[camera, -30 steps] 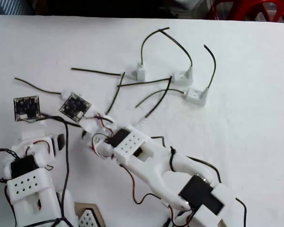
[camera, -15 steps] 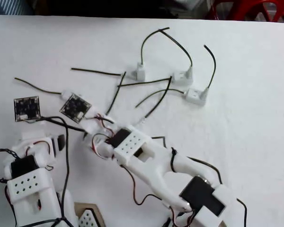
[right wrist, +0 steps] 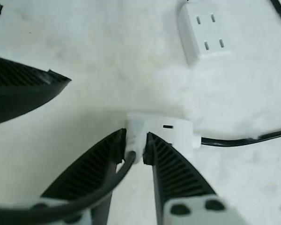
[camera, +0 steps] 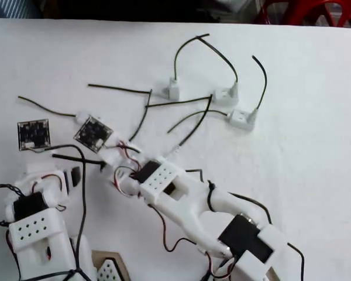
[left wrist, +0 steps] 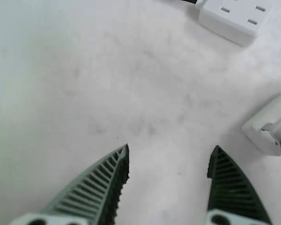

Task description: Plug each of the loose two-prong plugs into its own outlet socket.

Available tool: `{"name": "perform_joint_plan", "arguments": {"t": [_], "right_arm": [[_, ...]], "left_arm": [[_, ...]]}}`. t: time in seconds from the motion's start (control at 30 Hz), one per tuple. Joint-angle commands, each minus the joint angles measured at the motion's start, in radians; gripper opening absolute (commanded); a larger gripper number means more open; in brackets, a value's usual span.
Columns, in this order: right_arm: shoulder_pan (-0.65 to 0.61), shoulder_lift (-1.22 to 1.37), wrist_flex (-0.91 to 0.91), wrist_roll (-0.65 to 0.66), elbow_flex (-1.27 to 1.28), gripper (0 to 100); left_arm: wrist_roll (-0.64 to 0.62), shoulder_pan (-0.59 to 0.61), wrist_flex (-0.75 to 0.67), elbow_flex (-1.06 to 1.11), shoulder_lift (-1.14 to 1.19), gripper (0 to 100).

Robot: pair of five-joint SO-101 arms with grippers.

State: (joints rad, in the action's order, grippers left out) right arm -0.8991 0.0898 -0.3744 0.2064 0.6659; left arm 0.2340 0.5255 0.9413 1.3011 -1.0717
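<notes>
My right gripper (right wrist: 136, 136) is shut on a white plug (right wrist: 161, 130) whose black cord (right wrist: 243, 139) trails off over the table. From above, the right gripper (camera: 110, 157) sits by the dark square circuit board of its wrist camera; an outlet block (right wrist: 205, 33) lies beyond the plug in the right wrist view. A second camera board, the left arm's, lies further left. Three white outlets with plugs (camera: 172, 89) already in them, each with black cords, rest at the back. My left gripper (left wrist: 171, 148) hovers open over bare table, near the outlet block (left wrist: 234, 16).
Black cords (camera: 141, 120) cross the table's middle between the camera boards and the far outlets. The right arm's white body (camera: 187, 202) stretches diagonally over the front. The left arm (camera: 32, 225) stands at the front left.
The held plug's cord has swung toward the front edge, and the right arm has shifted slightly with it. The left arm has stayed still.
</notes>
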Motion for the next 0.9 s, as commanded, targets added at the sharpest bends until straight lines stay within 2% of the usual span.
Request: {"name": "perform_joint_plan", "arguments": {"t": [0.0, 0.2, 0.5, 0.63, 0.87], "right_arm": [[-0.001, 0.024, -0.061, 0.005, -0.055, 1.6], [-0.001, 0.125, -0.34, 0.003, -0.293, 1.6], [0.012, 0.14, -0.561, 0.003, -0.462, 1.6], [0.015, 0.136, -0.579, -0.052, -0.482, 1.6], [0.012, 0.202, -0.527, -0.058, -0.485, 1.6]], "left_arm": [[-0.005, 0.007, -0.021, -0.008, -0.024, 28], [-0.005, 0.007, -0.021, -0.006, -0.024, 28], [-0.005, 0.007, -0.021, -0.008, -0.024, 28], [-0.005, 0.007, -0.023, -0.008, -0.024, 28], [-0.005, 0.007, -0.043, -0.005, -0.024, 28]]}}
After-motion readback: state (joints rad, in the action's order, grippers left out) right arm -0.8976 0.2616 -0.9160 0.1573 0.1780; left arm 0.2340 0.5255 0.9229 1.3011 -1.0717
